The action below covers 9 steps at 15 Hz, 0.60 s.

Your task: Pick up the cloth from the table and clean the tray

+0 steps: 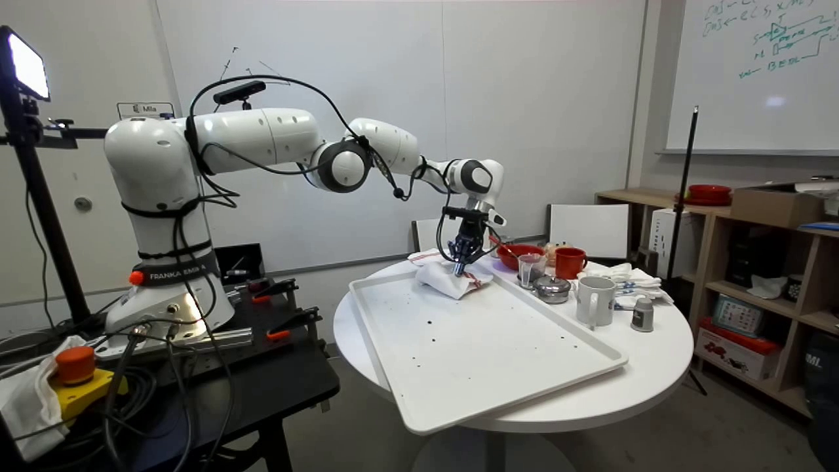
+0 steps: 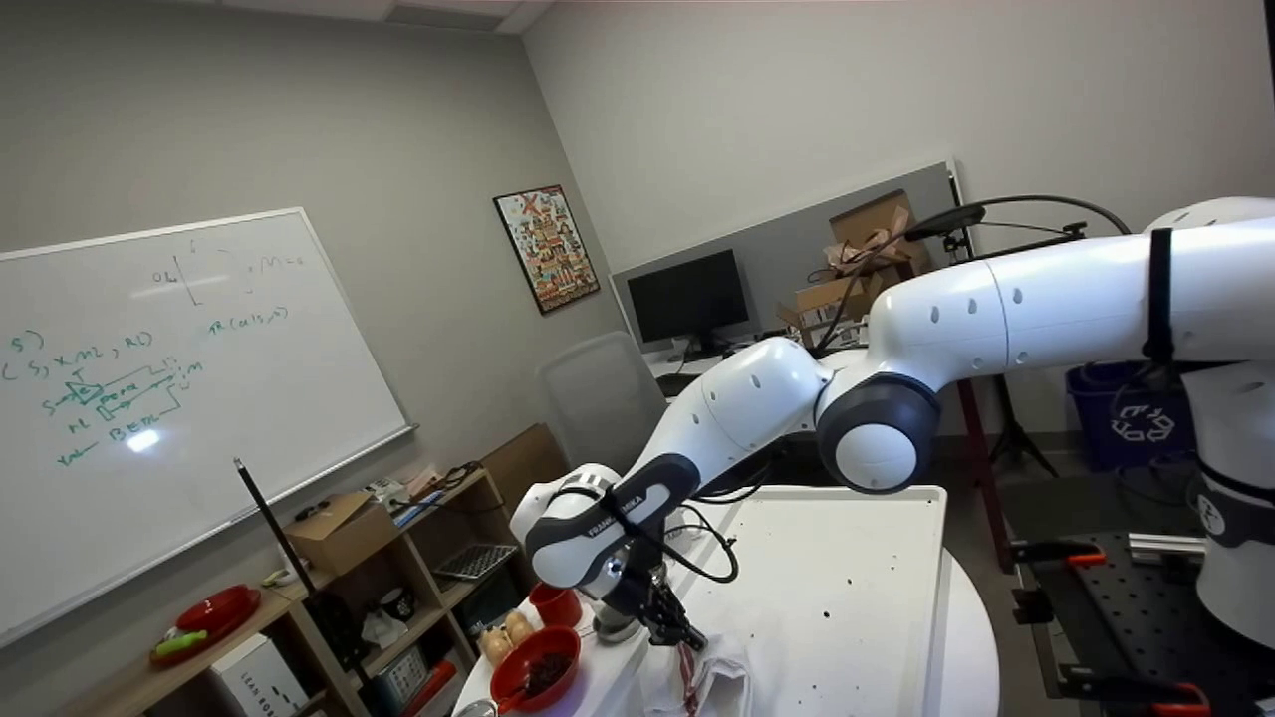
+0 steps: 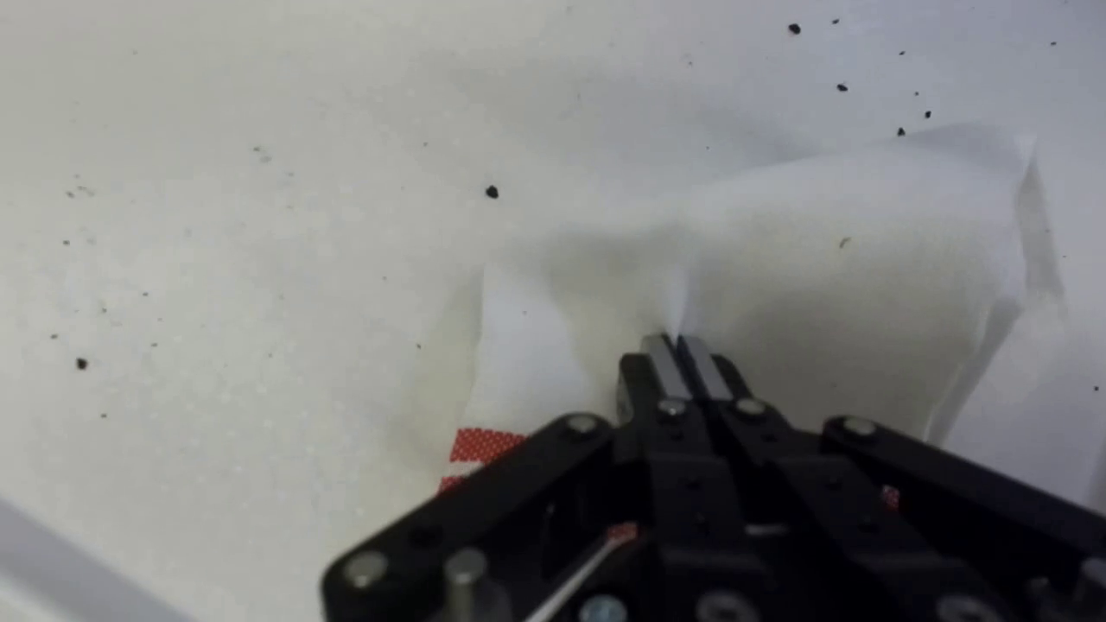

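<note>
In an exterior view, the gripper (image 1: 460, 271) points down at the cloth (image 1: 441, 280) on the tray (image 1: 485, 347), toward the far edge of the table (image 1: 659, 367). In an exterior view, a bowl (image 2: 520, 655) stands near the table's edge. In the wrist view, the fingers (image 3: 667, 370) are nearly together, pinching a fold of cloth.

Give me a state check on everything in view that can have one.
Tray: dirty, dark specks scattered
Cloth: rumpled, over the tray
Fingers: closed on the cloth
Red bowl: upright, dark contents
Red mug: upright
Grey mug: upright
Light panel: lit
Monitor: screen dark
</note>
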Motion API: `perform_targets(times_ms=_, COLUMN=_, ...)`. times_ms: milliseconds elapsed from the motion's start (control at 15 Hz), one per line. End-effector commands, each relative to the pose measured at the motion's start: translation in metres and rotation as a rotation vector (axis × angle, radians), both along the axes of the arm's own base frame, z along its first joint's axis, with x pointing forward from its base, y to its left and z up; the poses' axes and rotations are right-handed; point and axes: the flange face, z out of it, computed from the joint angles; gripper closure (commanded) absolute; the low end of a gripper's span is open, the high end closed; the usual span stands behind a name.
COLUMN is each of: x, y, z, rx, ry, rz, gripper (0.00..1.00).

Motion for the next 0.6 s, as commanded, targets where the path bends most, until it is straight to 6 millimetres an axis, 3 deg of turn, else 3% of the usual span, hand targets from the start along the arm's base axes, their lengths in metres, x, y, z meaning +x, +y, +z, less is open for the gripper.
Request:
perform_targets(times_ms=0, x=0.001, y=0.034, z=-0.009, rx=-0.078, ry=-0.007, rz=0.087, gripper=0.99)
perform_targets(times_ms=333, x=-0.004, y=0.074, z=-0.013, rx=-0.114, ry=0.009, rz=0.149, gripper=0.99)
perform_targets(times_ms=533, x=-0.004, y=0.074, z=-0.012, rx=-0.127, ry=0.01, rz=0.151, gripper=0.99)
